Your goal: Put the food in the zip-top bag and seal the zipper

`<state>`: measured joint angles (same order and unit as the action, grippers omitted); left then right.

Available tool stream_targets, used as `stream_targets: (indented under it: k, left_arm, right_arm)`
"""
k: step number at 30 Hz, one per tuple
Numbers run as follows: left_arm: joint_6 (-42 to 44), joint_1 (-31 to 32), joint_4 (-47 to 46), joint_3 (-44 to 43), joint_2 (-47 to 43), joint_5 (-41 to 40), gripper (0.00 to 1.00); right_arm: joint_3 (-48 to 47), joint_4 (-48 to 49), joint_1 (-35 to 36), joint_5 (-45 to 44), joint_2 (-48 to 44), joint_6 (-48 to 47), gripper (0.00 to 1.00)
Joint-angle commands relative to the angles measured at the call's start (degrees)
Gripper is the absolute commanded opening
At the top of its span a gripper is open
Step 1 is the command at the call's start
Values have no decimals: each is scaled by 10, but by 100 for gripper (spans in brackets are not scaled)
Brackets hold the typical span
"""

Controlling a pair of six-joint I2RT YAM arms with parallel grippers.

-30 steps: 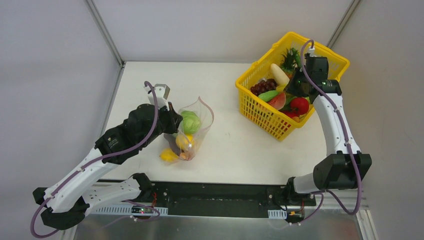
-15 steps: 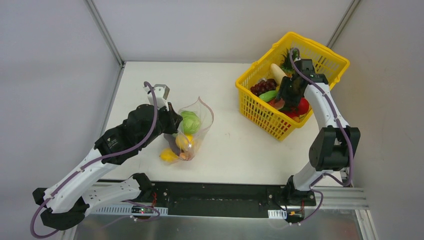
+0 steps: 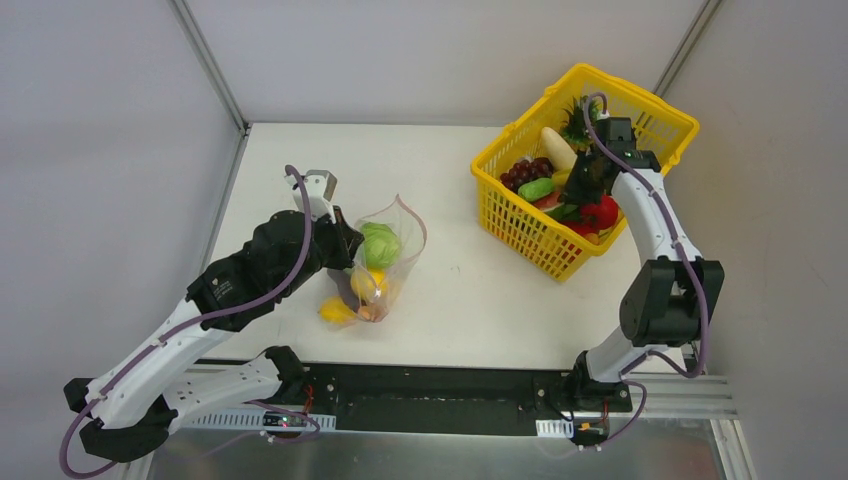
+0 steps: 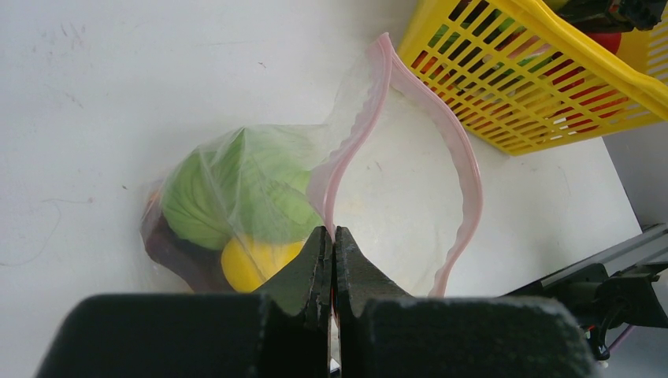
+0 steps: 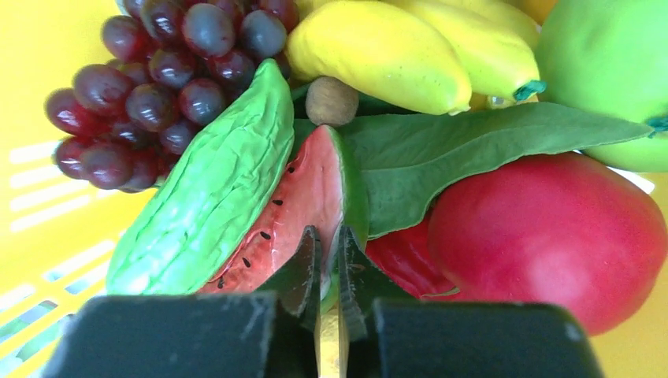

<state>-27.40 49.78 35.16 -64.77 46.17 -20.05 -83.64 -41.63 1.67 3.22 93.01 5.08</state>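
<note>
Zip-top bag [image 4: 398,201] lies on the table [image 3: 470,290], well left of the basket [image 3: 530,235], mouth gaping toward the basket. A cabbage [image 4: 236,193] and a yellow fruit [image 4: 248,266] are already inside it. Left gripper [image 4: 332,236] has its jaws together, clamped on the near lip of the pink zipper [image 4: 466,165], propping the mouth up. Right gripper [image 5: 328,240] is down inside the basket, jaws pressed nearly together on what looks like the thin rind edge of the watermelon slice [image 5: 291,209]. The slice is wedged between the cucumber [image 5: 209,201] and the tomato [image 5: 551,236], with the grapes [image 5: 161,71] just beyond. Risks: that pinch is shallow and right at the edge, so the slice could slip out on the lift or swing and drop short of the bag. Its neighbours lean on it and may get dragged up or tipped over the basket wall. Only one lip of the bag is held and the far lip is floppy, so the mouth could fold shut as the slice comes in. A hard push could pull the strip out of the left jaws.
</note>
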Motion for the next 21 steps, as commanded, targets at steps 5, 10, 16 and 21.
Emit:
stream_targets:
  k: [5,10,16,21]
  left_arm:
    - [0,-5,-26,-5,-4,-3,0]
    - [0,-5,-27,-5,-5,-3,0]
    - [0,-5,-31,-7,0,3,0]
    - [0,-5,-34,-8,3,8,0]
  right_arm:
    - [-3,13,-1,-3,-84,0,0]
    - [1,28,-1,-38,-128,0,0]
    - [9,54,-2,-97,-179,2,0]
    - [19,90,-1,-97,-220,16,0]
